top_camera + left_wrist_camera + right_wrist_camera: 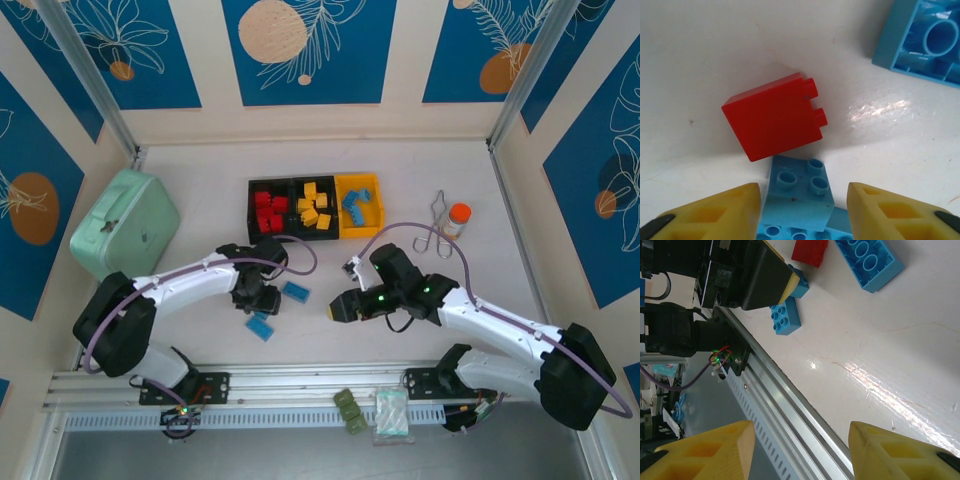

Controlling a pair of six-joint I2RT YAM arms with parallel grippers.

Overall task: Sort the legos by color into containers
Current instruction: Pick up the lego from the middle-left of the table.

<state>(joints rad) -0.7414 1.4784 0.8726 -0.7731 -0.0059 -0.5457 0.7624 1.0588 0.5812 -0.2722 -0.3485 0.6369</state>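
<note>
- Legos (313, 208) are small studded bricks. In the containers (250, 200) at mid-table, red ones lie in the left black bin, yellow in the middle black bin and light blue in the yellow bin.
- Loose on the table (400, 170), nearer the arms, are a red brick (772, 117) on its side and a small blue brick (800, 192) just beside it. A large blue brick (925, 40) lies upside down nearby.
- Left gripper (802, 212): its fingers (715, 215) are partly apart and straddle the small blue brick. A sliver of table shows between the brick and one finger.
- Right gripper (800, 450): its fingers are spread and hold nothing, above the open table, well in from the metal rail (790, 405) at the near edge.
- A mint-green case (125, 222) sits at the left. A bottle (457, 220) and tongs (437, 225) sit at the right, all well apart from the loose bricks.
</note>
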